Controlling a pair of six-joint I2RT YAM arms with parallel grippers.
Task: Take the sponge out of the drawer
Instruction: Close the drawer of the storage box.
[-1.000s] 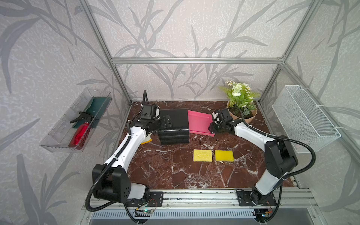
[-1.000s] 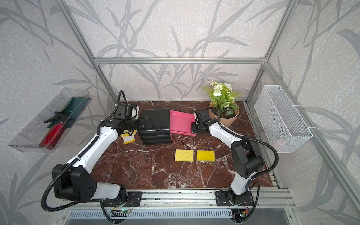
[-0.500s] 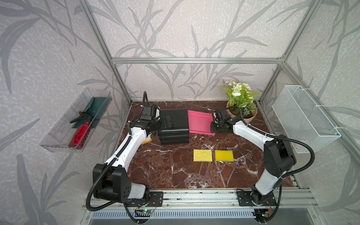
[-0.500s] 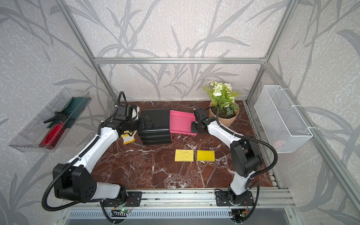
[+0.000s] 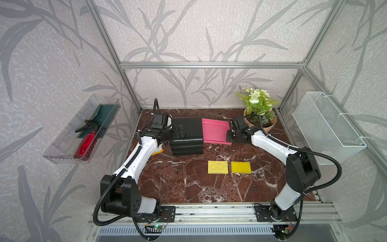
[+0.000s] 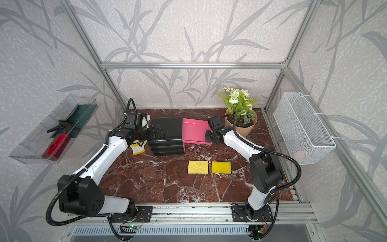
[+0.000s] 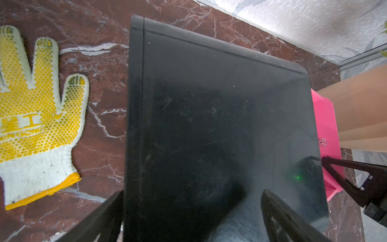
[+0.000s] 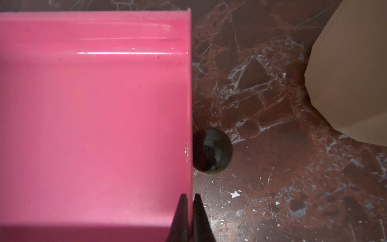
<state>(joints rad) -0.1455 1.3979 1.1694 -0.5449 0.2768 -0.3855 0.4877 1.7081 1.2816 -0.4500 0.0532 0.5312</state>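
Closing within the last second, the right tool (image 8: 190,197) now pinches the front wall of the pink drawer (image 5: 214,131), just beside its black knob (image 8: 211,150). That drawer stands pulled out of the black cabinet (image 5: 187,134), its visible floor bare. A pale yellow sponge (image 5: 217,167) and a deeper yellow sponge (image 5: 240,167) lie side by side on the counter (image 5: 178,184), so I judge the removal done. Low and outstretched, the right arm reaches across; the left tool (image 5: 179,132) sits spread wide over the cabinet's top, clasping nothing.

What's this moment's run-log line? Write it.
left gripper open at cabinet | right gripper shut on drawer | drawer out | two sponges on table
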